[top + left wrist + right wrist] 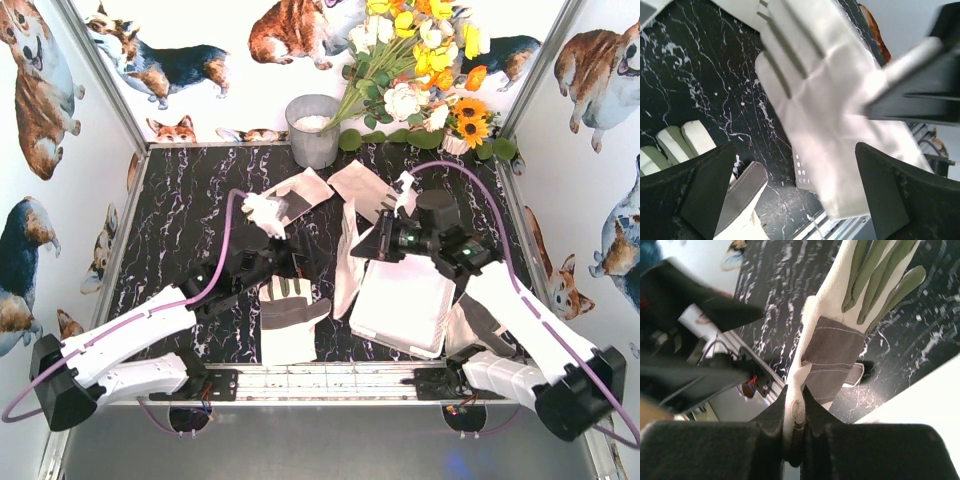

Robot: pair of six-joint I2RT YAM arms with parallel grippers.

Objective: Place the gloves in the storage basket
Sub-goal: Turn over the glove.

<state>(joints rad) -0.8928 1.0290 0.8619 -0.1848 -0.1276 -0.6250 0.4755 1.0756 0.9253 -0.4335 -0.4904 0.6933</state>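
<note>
Right fingers (740,445) clenched on the edge of a hanging glove (346,262), grey palm patch facing the right wrist camera, dangling over the tabletop (190,220) just left of the white basket (405,305), not in it. Left fingers (705,190) released, spread wide either side of that glove's plain white face. Second glove (290,318) lies flat near the front edge by the left arm, third glove (300,195) and fourth glove (362,185) lie at the back near the grey bucket (313,130), and a fifth glove (478,325) sits partly under the right arm beside the basket.
</note>
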